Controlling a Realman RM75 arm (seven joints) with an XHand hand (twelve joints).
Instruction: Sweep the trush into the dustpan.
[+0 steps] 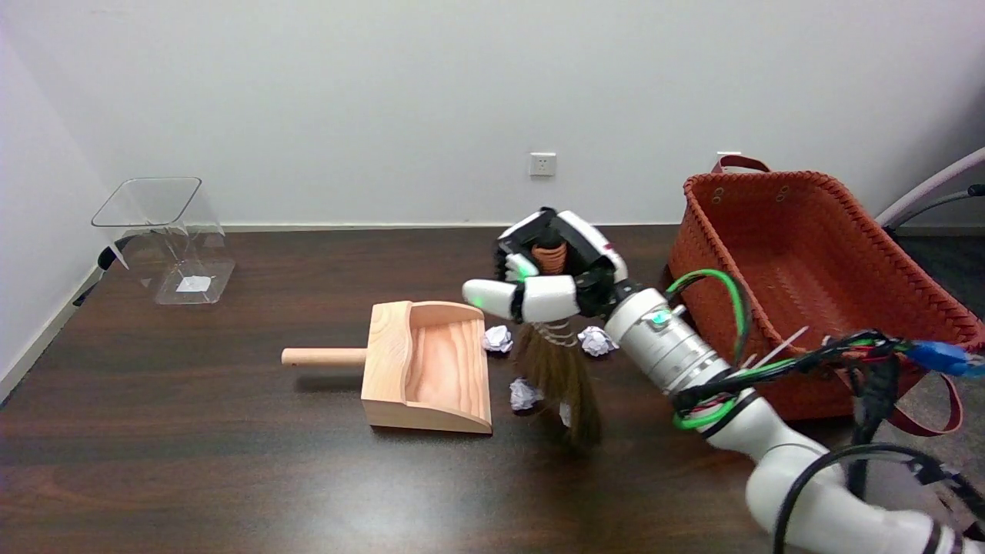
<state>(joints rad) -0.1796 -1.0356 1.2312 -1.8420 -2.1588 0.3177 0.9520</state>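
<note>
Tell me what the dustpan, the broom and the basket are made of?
Dustpan: pale bare wood, grain showing. Broom: brown straw-like bristles, probably plant fibre, bound with light wire. Basket: orange-red woven strips, maybe leather or plastic.

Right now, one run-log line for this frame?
phase: sweeping | right robot hand: holds broom, bristles on table | paper balls: several beside broom, none in dustpan | basket: right

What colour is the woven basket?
Reddish-orange basket, shown best in the head view.
</note>
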